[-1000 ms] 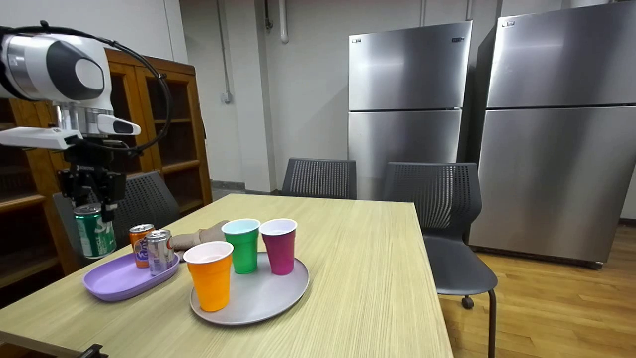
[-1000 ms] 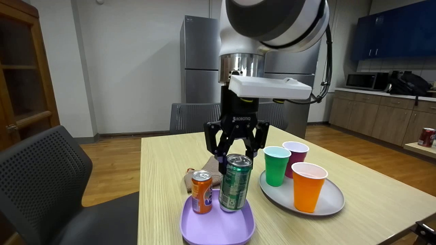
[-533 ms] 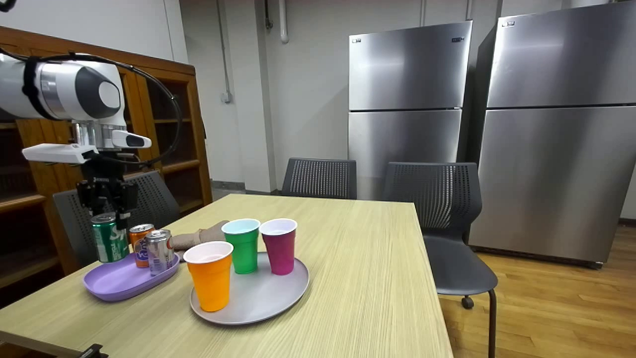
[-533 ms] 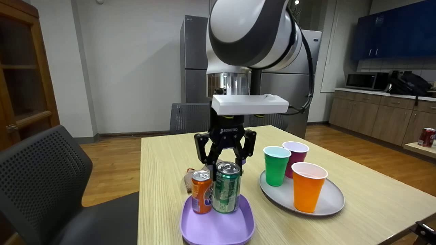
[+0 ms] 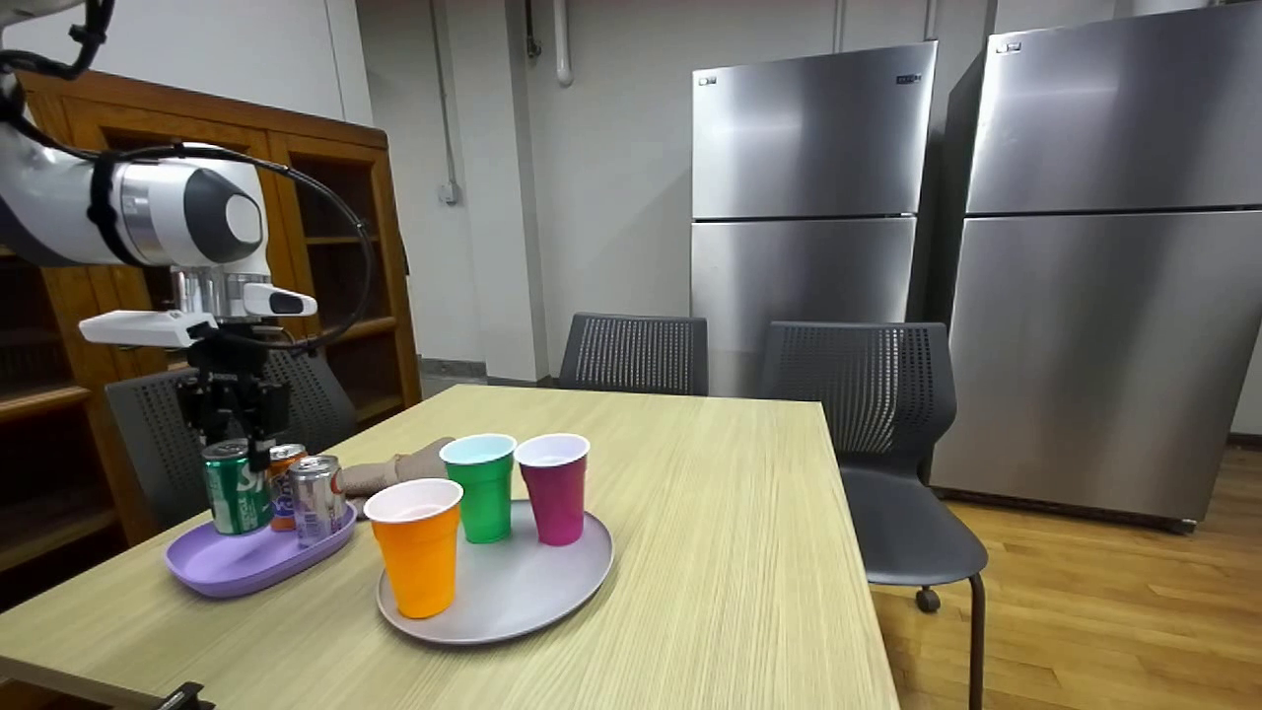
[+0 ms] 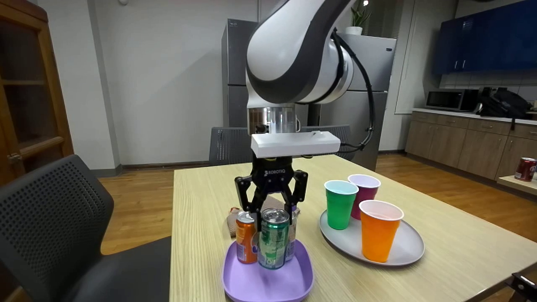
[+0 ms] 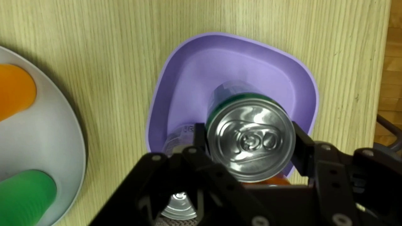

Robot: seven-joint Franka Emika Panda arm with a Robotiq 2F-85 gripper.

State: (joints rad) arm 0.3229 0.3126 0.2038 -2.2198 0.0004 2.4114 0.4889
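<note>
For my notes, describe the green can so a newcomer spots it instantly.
Find the pale table, then its purple tray. There, the gripper clamps the green can upright; the orange can and silver can beside it are ungripped.

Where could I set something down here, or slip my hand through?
The table is bare beside the grey plate, on the side away from the purple tray; a narrower bare strip separates them. The tray is bare at one end. Its other end is crowded: the pincer grips the green can close to the orange can and silver can.
</note>
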